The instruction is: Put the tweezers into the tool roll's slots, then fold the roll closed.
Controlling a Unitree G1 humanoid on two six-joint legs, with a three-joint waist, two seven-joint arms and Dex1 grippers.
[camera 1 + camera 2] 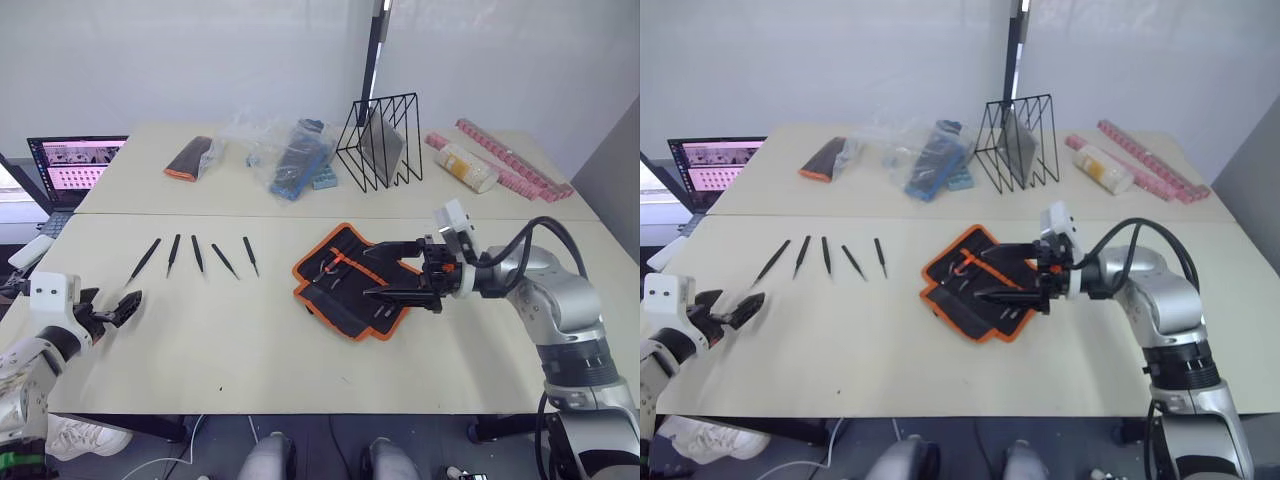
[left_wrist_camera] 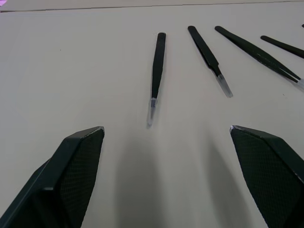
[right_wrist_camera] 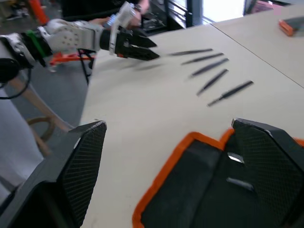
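Black tool roll [image 1: 352,282], trimmed in orange, lies unrolled and flat on the counter [image 1: 300,360]. Five tweezers [image 1: 197,254] lie in a fanned row on the counter, well apart from the roll on its left. The right gripper [image 1: 385,270] hovers over the roll's right part, its fingers spread wide with nothing between them. The left gripper [image 1: 128,306] hangs low near the leftmost tweezer's tip, well left of the roll, fingers also wide and empty.
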